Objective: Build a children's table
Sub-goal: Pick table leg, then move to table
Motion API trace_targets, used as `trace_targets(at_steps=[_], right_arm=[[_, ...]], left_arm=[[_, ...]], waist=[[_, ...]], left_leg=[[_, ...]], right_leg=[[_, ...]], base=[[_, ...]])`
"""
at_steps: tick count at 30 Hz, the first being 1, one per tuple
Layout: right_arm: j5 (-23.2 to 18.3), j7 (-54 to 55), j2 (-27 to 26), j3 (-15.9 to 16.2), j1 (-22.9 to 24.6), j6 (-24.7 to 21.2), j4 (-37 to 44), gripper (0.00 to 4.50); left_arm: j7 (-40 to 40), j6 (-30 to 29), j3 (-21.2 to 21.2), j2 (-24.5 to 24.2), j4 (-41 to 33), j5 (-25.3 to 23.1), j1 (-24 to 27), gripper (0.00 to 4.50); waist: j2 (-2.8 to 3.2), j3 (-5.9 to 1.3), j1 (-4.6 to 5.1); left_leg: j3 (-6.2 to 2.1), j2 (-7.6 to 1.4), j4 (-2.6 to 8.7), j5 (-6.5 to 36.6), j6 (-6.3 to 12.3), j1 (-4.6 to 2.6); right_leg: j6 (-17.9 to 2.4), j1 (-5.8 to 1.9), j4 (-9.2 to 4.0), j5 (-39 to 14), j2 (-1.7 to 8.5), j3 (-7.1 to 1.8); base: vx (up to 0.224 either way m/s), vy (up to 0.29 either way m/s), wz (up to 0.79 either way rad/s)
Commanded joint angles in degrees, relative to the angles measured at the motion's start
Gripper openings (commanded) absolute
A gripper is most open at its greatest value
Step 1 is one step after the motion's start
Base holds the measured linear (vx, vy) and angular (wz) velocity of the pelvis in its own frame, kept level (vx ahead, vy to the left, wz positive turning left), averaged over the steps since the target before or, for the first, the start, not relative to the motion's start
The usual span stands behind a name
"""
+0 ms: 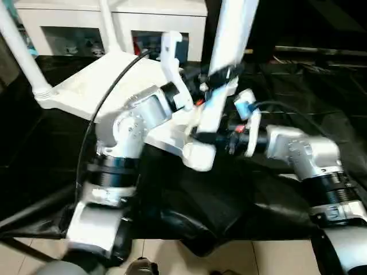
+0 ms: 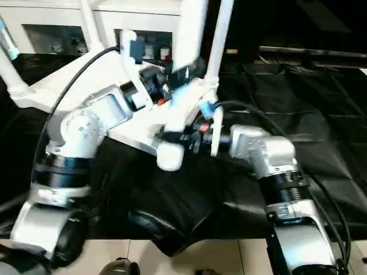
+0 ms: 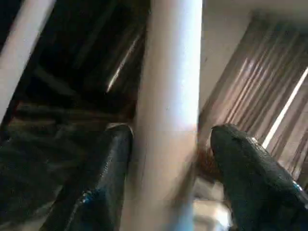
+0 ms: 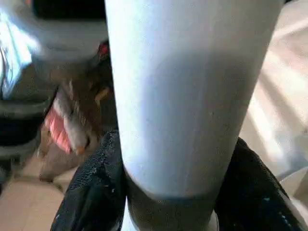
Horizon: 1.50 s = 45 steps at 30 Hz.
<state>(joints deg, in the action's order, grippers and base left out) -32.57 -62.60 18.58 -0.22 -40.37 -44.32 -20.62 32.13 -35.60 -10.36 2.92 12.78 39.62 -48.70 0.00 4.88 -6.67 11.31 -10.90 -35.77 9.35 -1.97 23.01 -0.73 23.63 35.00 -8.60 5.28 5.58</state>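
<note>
- Tabletop [image 1: 114, 74] lies upside down on the black cloth [image 1: 298, 143], flat, near corner pointing toward the robot. This keeps the corner sockets facing up so the legs can go in from above.
- Three legs already stand in it: far-left leg [image 1: 20, 51], far-middle leg [image 1: 107, 26], and a thin one behind the grippers [image 2: 221, 37].
- Fourth leg [image 1: 232, 34] stands nearly upright over the near corner socket [image 1: 198, 156], leaning slightly right; whether its lower end is seated in the socket cannot be told.
- Right gripper [image 4: 168, 192] is clamped around the leg's lower part, one finger on each side, touching. Likely purpose: steady the leg and press it down into the socket.
- Left gripper [image 3: 166, 178] sits higher on the same leg. One finger [image 3: 103, 173] is against the tube, the other stands off with a gap, so the jaws are parted and not squeezing; it acts as a loose guide against tipping.
- White cabinet [image 1: 120, 23] stands at the far side, not involved.
</note>
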Motion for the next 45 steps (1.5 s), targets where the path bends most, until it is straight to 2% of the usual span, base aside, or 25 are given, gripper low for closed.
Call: trace_targets(at_steps=[1,2,4,5,8,9,11,17,23,24,26,28,30,33,34,35,36,37,38,39,40,41,42,43,45], right_arm=[[-2.29,1.71,-0.38,-3.24,0.6,0.52,2.56,1.91],[-3.05,3.38,-0.8,-5.13,1.57,1.05,4.1,1.91],[-3.33,4.46,-0.93,-6.07,2.27,1.35,5.15,1.91],[-2.16,6.26,-0.77,-6.35,2.99,2.62,6.23,1.91],[3.92,15.51,-0.42,-6.96,5.93,6.41,10.42,1.91],[9.52,23.64,-0.71,-6.6,8.47,8.09,12.63,1.91],[15.15,32.36,-2.67,-6.99,11.96,12.23,15.82,1.91],[20.34,40.08,-8.26,-7.09,22.04,22.17,25.16,1.91],[19.79,44.95,-12.7,-5.98,28.77,23.37,28.85,1.91],[20.12,45.47,-12.9,-5.71,29.2,23.58,28.76,1.91],[21.75,46.63,-13.59,-5.15,30.38,24.78,28.17,1.91],[21.9,46.84,-14.11,-5.4,30.83,25.33,28.13,1.91],[21.66,46.37,-14.01,-5.43,30.87,25.55,28.19,1.91],[21.61,45.73,-13.66,-4.4,31.11,25.67,27.8,1.91],[21.55,45.62,-13.49,-3.68,31.32,25.29,27.29,1.91],[21.39,45.49,-13.46,-3.5,31.34,25.19,27.05,1.91],[21.27,45.4,-13.44,-3.38,31.36,25.16,26.91,1.91],[21.18,45.46,-13.52,-3.34,31.34,25.05,26.66,1.91],[21.14,45.51,-13.59,-3.34,31.32,24.98,26.49,1.91],[21.17,45.51,-13.59,-3.36,31.31,25.1,26.33,1.91],[20.97,45.2,-13.35,-3.47,31.33,25.16,26.09,1.91],[20.9,45.07,-13.23,-3.52,31.33,25.17,26.01,1.91],[20.86,44.92,-13.19,-3.49,31.36,25.23,25.95,1.91],[20.82,44.79,-13.2,-3.38,31.44,25.17,25.97,1.91],[20.92,44.6,-12.96,-2.74,31.86,25.18,26.11,1.91]], left_arm=[[-1.52,2.65,-4.06,1.32,-0.73,4.09,1.24,3.01],[-2.74,4.03,-7.27,2.06,-1.01,6.39,2.07,3.01],[-3.29,4.52,-8.81,2.2,-1.5,7.15,2.59,3.01],[-3.7,6.0,-8.25,0.67,-2.55,4.46,3.54,3.01],[-7.28,11.07,-3.67,-5.51,-4.96,-8.39,7.49,3.01],[-11.38,13.45,0.33,-10.41,-5.78,-18.25,11.27,3.01],[-16.16,14.59,1.54,-13.09,-8.44,-24.81,16.39,3.01],[-22.2,18.61,0.4,-14.41,-13.01,-31.55,28.91,3.01],[-28.75,21.49,0.16,-11.92,-12.69,-33.98,32.03,3.01],[-28.91,21.46,0.44,-11.51,-12.89,-33.95,32.24,3.01],[-28.74,22.34,1.59,-10.6,-13.62,-34.53,33.09,3.01],[-28.97,23.18,2.82,-10.48,-13.52,-36.14,33.68,3.01],[-29.7,22.9,3.64,-10.19,-13.46,-37.61,33.83,3.01],[-30.47,22.97,4.22,-10.15,-13.45,-38.24,34.01,3.01],[-31.38,21.86,3.25,-9.34,-14.21,-37.06,34.44,3.01],[-31.62,21.62,3.1,-9.43,-14.41,-37.19,34.56,3.01],[-31.75,21.53,3.05,-9.55,-14.51,-37.37,34.63,3.01],[-31.34,21.03,3.48,-10.27,-14.81,-38.0,34.76,3.01],[-31.01,20.64,3.78,-10.79,-15.01,-38.41,34.85,3.01],[-30.88,20.68,4.06,-11.07,-15.19,-38.82,34.96,3.01],[-29.93,21.88,4.47,-10.8,-15.66,-38.42,35.05,3.01],[-29.66,22.1,4.58,-10.6,-15.83,-38.21,35.05,3.01],[-29.38,22.08,4.75,-10.57,-15.98,-38.07,35.05,3.01],[-28.99,21.99,4.93,-10.62,-16.11,-37.87,35.07,3.01],[-28.61,21.77,4.78,-10.31,-16.45,-36.61,35.27,3.01]], waist=[[-1.01,-5.81,-0.16],[-0.48,-5.72,-0.08],[-0.6,-5.82,0.08],[-0.11,-5.85,-0.01],[-0.17,-5.75,0.55],[-0.28,-5.61,0.57],[-0.07,-5.45,1.17],[0.35,-5.39,1.62],[0.36,-4.75,2.22],[1.03,-4.68,2.34],[0.65,-4.6,2.75],[1.23,-4.42,3.4],[0.65,-4.42,4.07],[1.99,-4.33,5.26],[2.78,-3.93,5.83],[2.48,-3.86,5.88],[1.55,-3.94,5.54],[0.48,-3.95,5.46],[-0.75,-4.43,4.83],[-2.23,-4.89,2.79],[-2.33,-5.16,1.63],[-2.13,-5.16,1.33],[-1.36,-5.38,1.13],[-1.03,-5.33,1.18],[-0.02,-5.12,1.84]], left_leg=[[-1.26,-2.24,3.77,9.66,0.91,-1.41],[-1.27,-2.25,3.78,10.31,0.92,-1.43],[-1.42,-2.22,3.93,10.51,0.87,-1.38],[-1.52,-2.27,3.98,10.69,0.73,-1.52],[-1.7,-2.57,4.38,11.71,-0.81,-1.87],[-1.95,-2.72,4.68,11.46,-1.69,-1.95],[-1.7,-2.44,4.89,12.03,-3.41,-2.11],[-1.8,-2.45,5.15,17.57,-2.57,-2.03],[-2.14,-2.23,5.26,24.03,-2.72,-2.7],[-2.43,-2.12,5.34,25.23,-2.92,-2.65],[-2.58,-2.15,5.43,26.64,-3.12,-2.74],[-2.81,-2.19,5.66,29.24,-3.33,-3.04],[-3.1,-2.24,5.77,30.54,-3.45,-3.1],[-5.38,-4.83,7.5,35.88,-5.55,-3.86],[-7.81,-10.5,12.04,41.96,-4.92,-3.15],[-7.58,-10.92,12.48,42.66,-4.1,-3.07],[-6.95,-10.33,12.24,42.14,-1.87,-4.14],[-5.63,-8.44,10.89,41.26,-1.26,-3.84],[-2.36,-0.92,4.56,34.25,-3.49,-2.57],[-1.95,0.57,0.13,17.58,-1.52,-1.89],[-2.57,-0.07,0.61,8.32,-0.63,0.13],[-2.56,-0.22,1.34,6.84,-1.12,0.2],[-2.7,-0.69,3.22,6.42,-2.21,0.48],[-2.88,-0.97,3.9,7.56,-2.55,0.3],[-3.55,-1.83,5.28,15.64,-3.37,-0.65]], right_leg=[[-10.74,-3.55,-4.29,-16.22,3.86,-2.69],[-10.71,-3.46,-4.46,-16.42,3.77,-2.66],[-10.19,-3.57,-4.37,-16.53,3.58,-2.52],[-9.7,-3.45,-4.49,-16.9,3.58,-2.51],[-6.88,-3.07,-4.65,-19.15,3.41,-2.58],[-4.52,-2.78,-4.8,-20.12,3.22,-2.71],[-2.24,-2.45,-4.8,-21.82,3.12,-2.82],[-4.14,-2.11,-5.34,-22.88,3.22,-2.78],[-1.99,-1.35,-6.65,-30.8,3.22,-2.44],[-1.53,-1.57,-6.78,-32.12,3.22,-2.16],[-0.77,-1.62,-7.26,-33.04,3.18,-1.86],[-0.31,-1.54,-7.82,-33.52,3.04,-1.58],[-0.06,-1.85,-7.89,-33.29,2.92,-1.22],[0.18,-2.41,-7.51,-25.59,0.5,0.18],[-1.44,-3.55,0.34,-11.09,-0.14,0.13],[-1.92,-3.49,1.96,-8.32,-0.01,-0.1],[-2.66,-2.24,2.47,-8.08,0.62,-1.45],[-2.98,-2.33,0.83,-10.91,1.31,-2.69],[-3.34,-2.1,-5.09,-26.87,3.47,-3.76],[3.07,-2.09,-8.18,-46.22,7.08,-5.23],[6.66,-3.34,-7.74,-50.47,7.6,-5.83],[6.69,-3.01,-7.68,-49.66,6.81,-4.92],[5.04,-3.17,-6.82,-41.51,4.72,-3.38],[4.13,-3.09,-6.56,-37.61,3.84,-2.78],[-0.12,-2.99,-5.65,-29.19,2.47,-1.86]], base=[[0.0,0.0,0.0],[0.0,0.0,0.0],[0.0,0.0,0.0],[0.0,0.0,0.0],[0.0,0.0,0.0],[0.0,0.0,0.0],[0.0,0.0,0.0],[0.0,0.0,0.0],[0.0,0.0,0.0],[0.0,0.0,0.0],[0.0,0.0,0.0],[0.0,0.0,0.0],[0.0,0.0,0.0],[0.0,0.0,0.0],[0.0,0.0,0.0],[0.0,0.0,0.0],[0.009,-0.118,0.05],[0.009,-0.118,0.05],[-0.002,-0.142,0.01],[-0.023,-0.122,-0.12],[-0.023,-0.122,-0.12],[-0.025,-0.094,-0.18],[0.0,0.0,0.0],[0.0,0.0,0.0],[0.0,0.0,0.0]])
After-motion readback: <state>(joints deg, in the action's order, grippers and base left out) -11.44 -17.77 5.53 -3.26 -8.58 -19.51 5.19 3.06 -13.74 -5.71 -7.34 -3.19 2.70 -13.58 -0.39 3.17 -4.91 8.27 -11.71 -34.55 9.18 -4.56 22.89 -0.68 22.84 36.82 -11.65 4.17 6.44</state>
